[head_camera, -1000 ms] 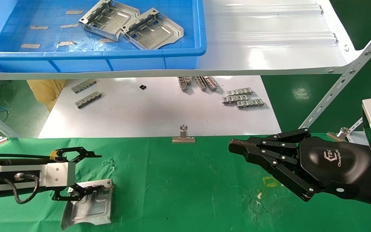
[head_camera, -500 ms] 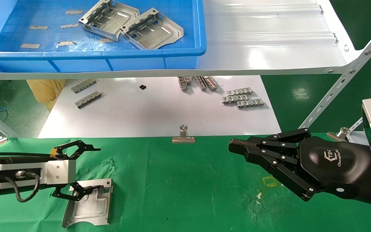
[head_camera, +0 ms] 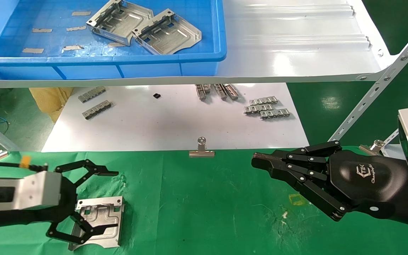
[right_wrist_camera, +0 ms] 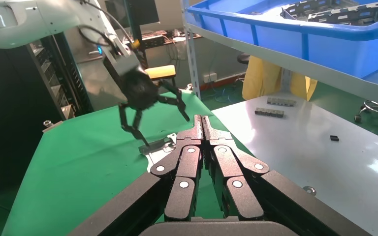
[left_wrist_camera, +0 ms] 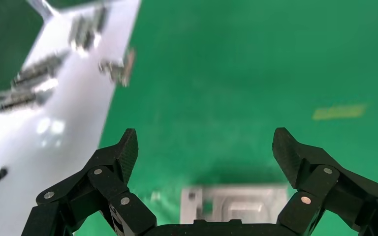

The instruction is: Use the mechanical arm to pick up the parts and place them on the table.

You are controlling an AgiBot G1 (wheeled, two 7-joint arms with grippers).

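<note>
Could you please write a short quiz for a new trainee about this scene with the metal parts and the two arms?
1. True or false: the left pincer is open above the part lying on the green table.
2. How many parts lie in the blue bin?
3. The right pincer is: A) shut and holding nothing, B) gripping a part, C) inside the bin.

Key: 1 true; 2 two; 3 A.
</note>
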